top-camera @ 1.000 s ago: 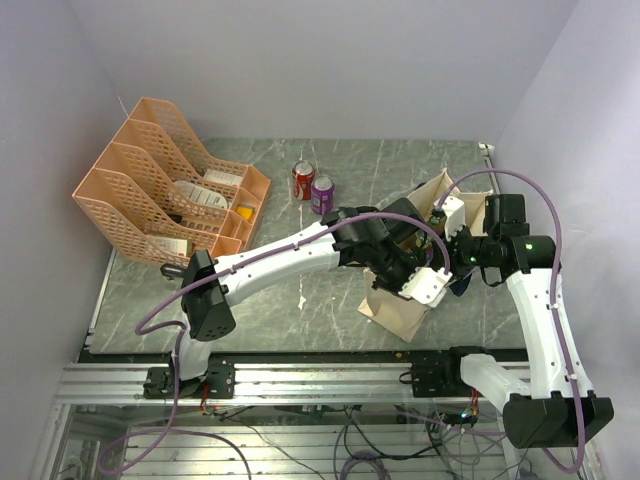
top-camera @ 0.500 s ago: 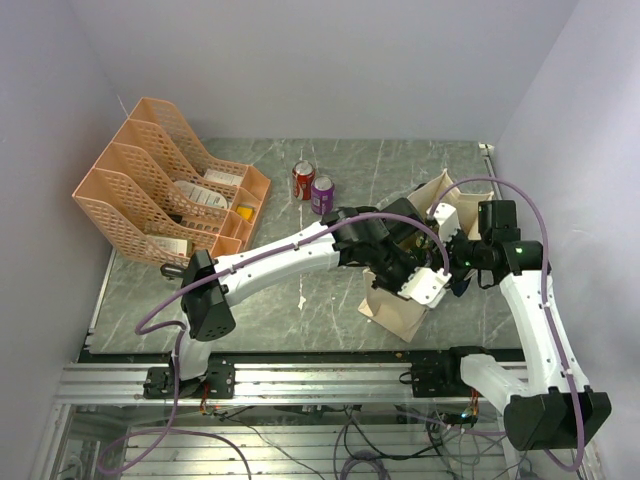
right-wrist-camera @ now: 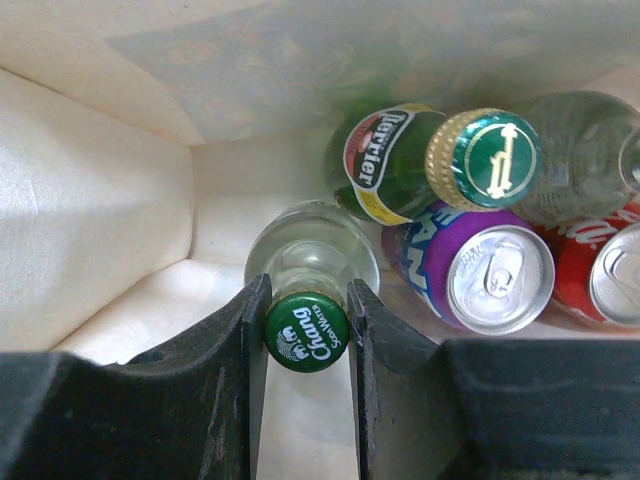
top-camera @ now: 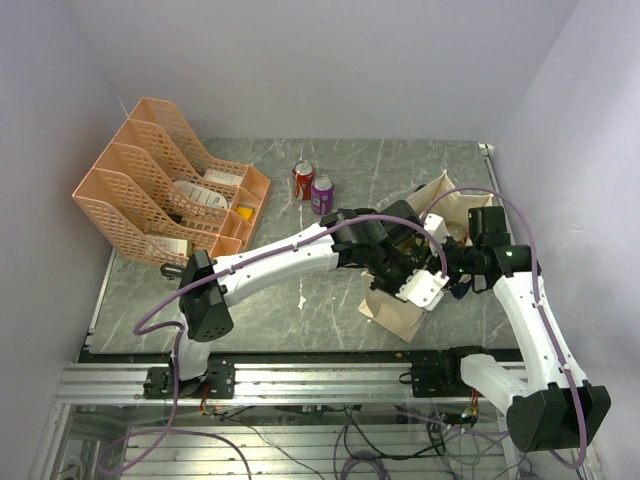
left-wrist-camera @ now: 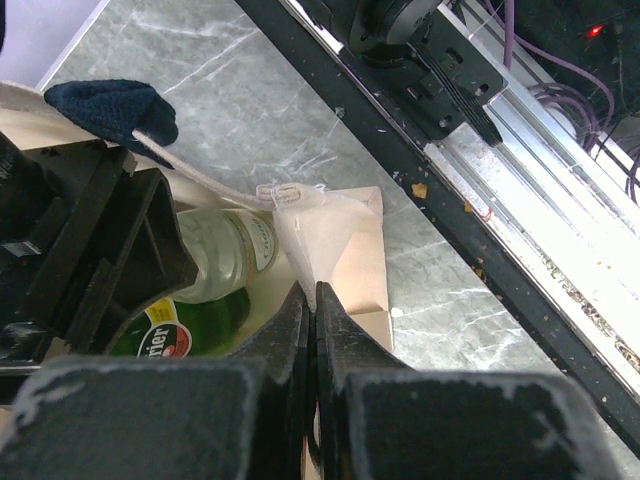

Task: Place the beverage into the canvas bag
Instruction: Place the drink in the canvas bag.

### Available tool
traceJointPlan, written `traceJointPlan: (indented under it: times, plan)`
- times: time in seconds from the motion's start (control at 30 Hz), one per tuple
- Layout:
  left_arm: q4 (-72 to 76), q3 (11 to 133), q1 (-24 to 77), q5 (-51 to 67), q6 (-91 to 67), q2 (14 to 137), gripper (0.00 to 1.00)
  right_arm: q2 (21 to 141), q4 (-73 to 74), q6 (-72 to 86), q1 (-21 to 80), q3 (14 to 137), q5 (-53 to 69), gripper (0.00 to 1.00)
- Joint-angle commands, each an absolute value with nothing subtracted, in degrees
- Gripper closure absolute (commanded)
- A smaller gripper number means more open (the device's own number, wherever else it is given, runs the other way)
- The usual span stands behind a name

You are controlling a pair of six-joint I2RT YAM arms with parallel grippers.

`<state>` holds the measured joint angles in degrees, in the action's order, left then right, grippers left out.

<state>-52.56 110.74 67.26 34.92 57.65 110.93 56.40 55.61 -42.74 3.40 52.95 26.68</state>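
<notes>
- The canvas bag (top-camera: 392,308) sat right of centre on the table (top-camera: 400,165), its mouth open.
- The left gripper (left-wrist-camera: 312,300), fingers pressed together, pinched the bag's cloth rim, near a navy handle (left-wrist-camera: 110,105).
- The right gripper (right-wrist-camera: 307,322) reached inside the bag, its 2 fingers closed on the green cap of the clear Chang bottle (right-wrist-camera: 312,262).
- The Chang bottle stood upright on the bag's floor, just left of a green Perrier bottle (right-wrist-camera: 385,160), a purple can (right-wrist-camera: 480,272) and a red can (right-wrist-camera: 612,278).
- Orange file trays (top-camera: 165,190) stood far left; 1 red loose can (top-camera: 303,180) and 1 purple loose can (top-camera: 322,194) stood left of the bag.
</notes>
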Motion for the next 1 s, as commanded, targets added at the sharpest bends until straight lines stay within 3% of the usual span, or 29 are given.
traceJointPlan:
  times: [0.0, 0.37, 0.7, 0.97]
  plan:
    - [-54.38, 109.84, 66.89, 33.26, 58.19, 108.98, 0.93, 56.35, 55.28, -46.59, 4.02, 49.95, 25.74, 0.88]
    - [-54.4, 109.95, 66.86, 32.71, 58.09, 108.97, 0.93, 55.77, 55.06, -48.56, 4.13, 46.39, 24.18, 0.7]
    - [-54.54, 110.45, 66.88, 32.7, 58.51, 109.2, 0.93, 59.1, 56.46, -46.5, 4.08, 51.61, 26.23, 0.48]
    - [-54.43, 110.68, 66.62, 32.37, 58.46, 109.25, 0.93, 58.62, 57.59, -47.31, 4.05, 52.82, 26.46, 0.37]
